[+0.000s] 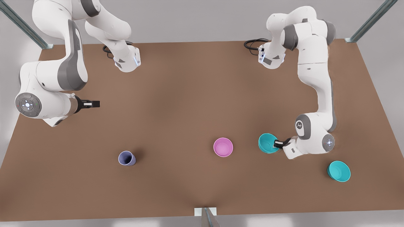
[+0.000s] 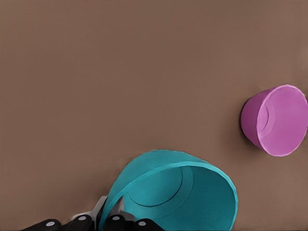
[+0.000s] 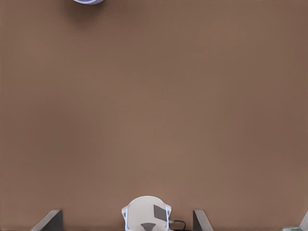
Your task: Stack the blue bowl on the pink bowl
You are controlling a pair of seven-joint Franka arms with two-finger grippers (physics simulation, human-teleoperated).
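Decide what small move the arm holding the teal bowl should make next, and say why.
Probably carry the blue bowl sideways toward the pink bowl, keeping it raised. The left hand is shut on its rim and it hangs tilted, apart from the pink bowl, which sits upright on the table. The right hand waits far off.

A simulated robot lab: two white arms [image 1: 315,78] mounted on a bare brown tabletop [image 1: 189,94], grey walls, metal frame struts [image 1: 372,20].
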